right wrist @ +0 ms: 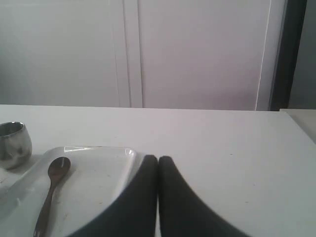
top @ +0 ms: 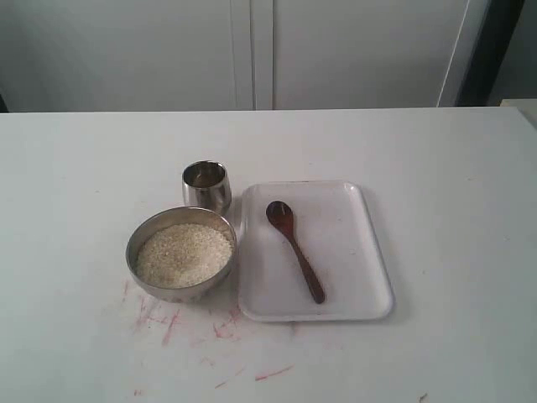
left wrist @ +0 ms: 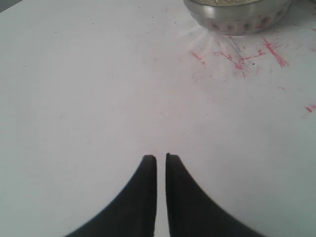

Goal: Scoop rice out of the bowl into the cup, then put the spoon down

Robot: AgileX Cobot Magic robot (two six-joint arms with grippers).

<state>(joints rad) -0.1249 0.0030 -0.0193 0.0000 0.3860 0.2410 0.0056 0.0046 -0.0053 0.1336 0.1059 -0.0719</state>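
I see bowl [top: 180, 292] as main block, rice [top: 184, 253] filling it, mouth open to approach from above. Cup [top: 206, 185] close behind bowl; cannot tell if touching, no lane for jaws between. Tray [top: 344, 243] just beside bowl on right, only narrow slit between rims. Spoon [top: 294, 249] lies on tray, wide bare strip on its side away from bowl. Surface [top: 75, 185] left of bowl and in front of bowl open for passage.
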